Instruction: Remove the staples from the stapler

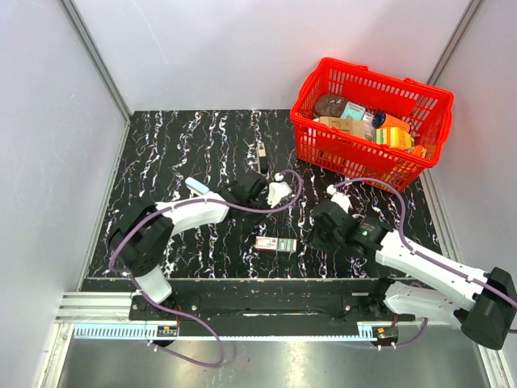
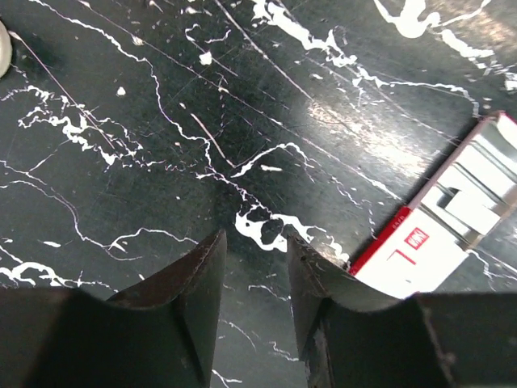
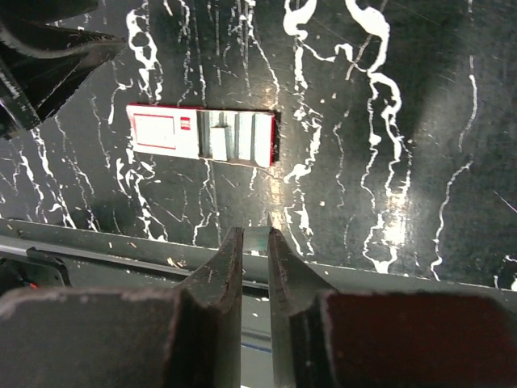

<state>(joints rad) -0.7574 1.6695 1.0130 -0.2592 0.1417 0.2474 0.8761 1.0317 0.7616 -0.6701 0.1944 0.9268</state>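
near the front edge of the surface (image 1: 178,137), the right claw (image 3: 255,242) is hovering with its fingers pinched almost together. a pale sliver is showing at the tips, but it is not possible to tell whether it is a gripped strip of staples or only the rail behind. just beyond it, a small red-and-white box (image 1: 276,243) is lying flat with silvery contents showing. farther in, the left claw (image 2: 254,242) is hanging partly open over bare surface, holding nothing, with the box just off to one side of it. the stapler (image 1: 198,186) is lying on the surface on the far side of the left forearm, close to it and in neither claw. a slim black object (image 1: 262,151) is sitting farther back, and a red basket (image 1: 347,153) of groceries is standing in the far right corner.

the likely risks: with nothing pinning the light stapler, a sweep of the left forearm could be knocking it aside. if the right claw is carrying staples, so fine a pinch could be letting them slip or break apart. the two claws are also working near each other around the box and could be colliding.
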